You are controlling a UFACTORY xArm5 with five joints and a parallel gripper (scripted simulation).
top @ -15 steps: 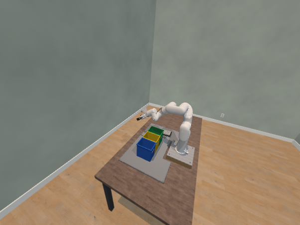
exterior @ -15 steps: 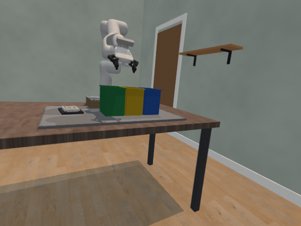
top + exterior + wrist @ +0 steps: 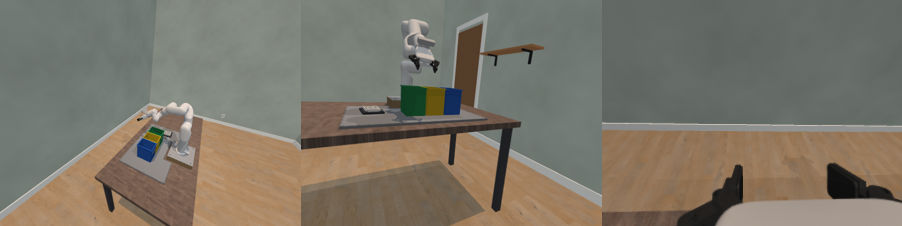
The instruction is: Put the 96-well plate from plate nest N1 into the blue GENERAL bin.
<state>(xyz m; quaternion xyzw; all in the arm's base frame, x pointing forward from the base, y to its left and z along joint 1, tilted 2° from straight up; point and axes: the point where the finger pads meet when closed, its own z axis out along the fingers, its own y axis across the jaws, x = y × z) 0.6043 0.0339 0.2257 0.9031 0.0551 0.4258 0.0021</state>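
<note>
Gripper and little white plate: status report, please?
Gripper open, empty, high above bins. White 96-well plate on black nest. Green bin stands nearest it.

A dark wooden table (image 3: 316, 120) on black legs carries a grey mat (image 3: 150, 167) and, just beside it, the arm's wood-sided base block (image 3: 191, 160), while on the mat stand the green bin (image 3: 412, 100), yellow bin (image 3: 435, 101) and blue bin (image 3: 452, 101) in a touching row, with the black plate nest (image 3: 376, 112) apart from them.

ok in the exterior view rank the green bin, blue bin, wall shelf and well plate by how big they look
1. Brown wooden wall shelf, widest
2. Green plastic bin
3. Blue plastic bin, similar bin, only looks smaller because it is farther away
4. White 96-well plate
</note>
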